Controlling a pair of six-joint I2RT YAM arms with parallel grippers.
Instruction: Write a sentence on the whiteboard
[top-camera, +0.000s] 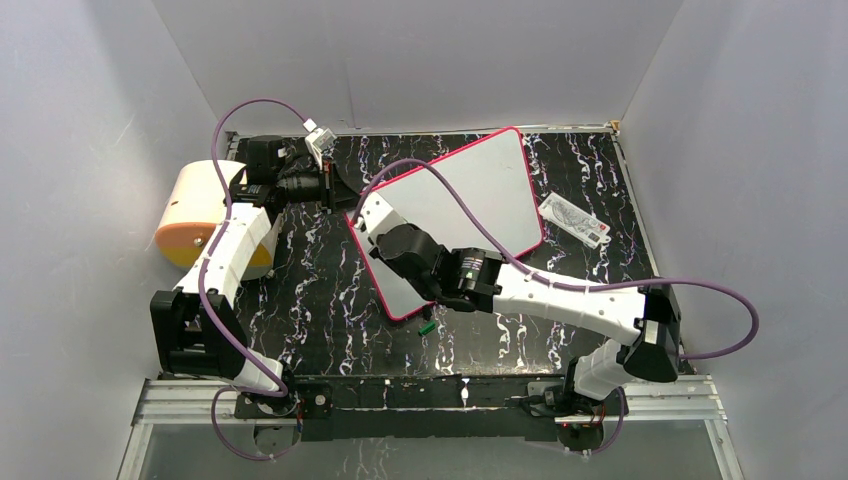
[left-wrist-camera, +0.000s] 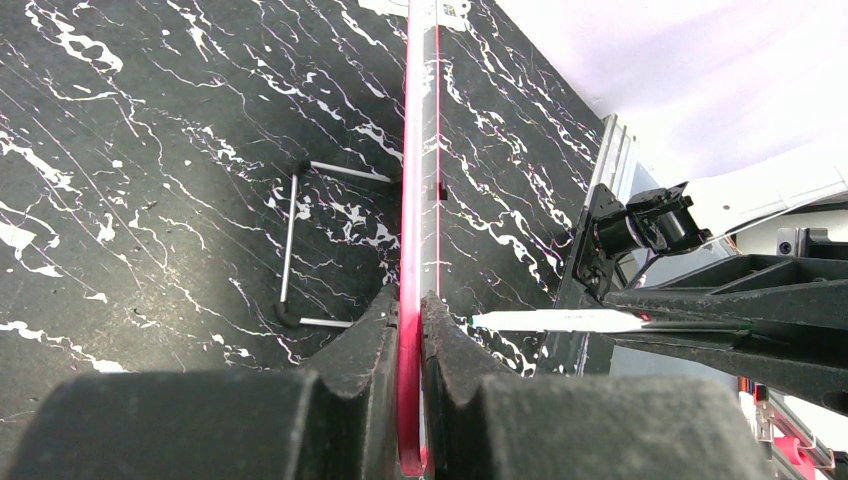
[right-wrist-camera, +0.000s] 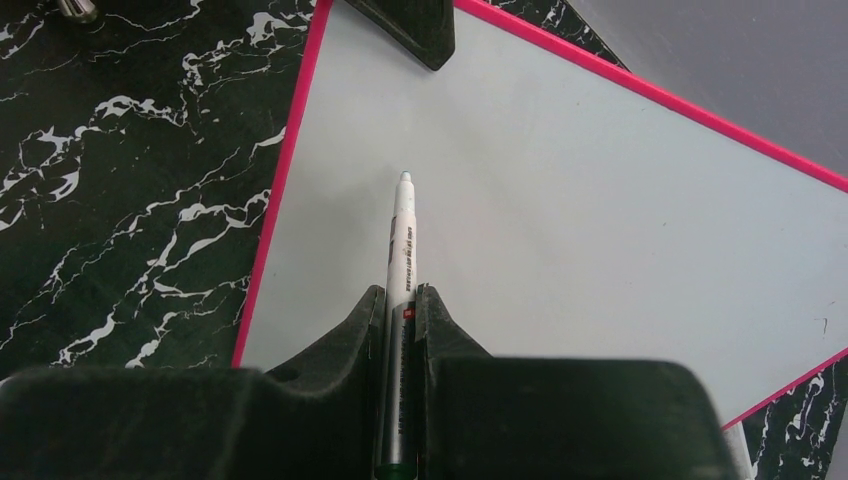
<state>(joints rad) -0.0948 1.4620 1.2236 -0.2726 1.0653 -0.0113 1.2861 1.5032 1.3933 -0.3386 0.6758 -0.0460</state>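
Observation:
The whiteboard (top-camera: 480, 190) is held at an angle above the black marbled table, its white face blank; no sentence shows on it. My left gripper (top-camera: 345, 195) is shut on its pink rim at the left corner, seen edge-on in the left wrist view (left-wrist-camera: 420, 150) between my fingers (left-wrist-camera: 365, 335). My right gripper (top-camera: 372, 222) is shut on a white marker (right-wrist-camera: 403, 235) with a green end. The marker's tip points at the board (right-wrist-camera: 560, 200) near its left edge; I cannot tell if it touches. The marker also shows in the left wrist view (left-wrist-camera: 560, 320).
A small white packet with a red mark (top-camera: 575, 220) lies right of the board. A green cap (top-camera: 427, 326) lies by the board's near corner. A cream and orange roll (top-camera: 195, 215) stands at the left wall. A thin bent metal rod (left-wrist-camera: 290, 240) is joined to the back of the board.

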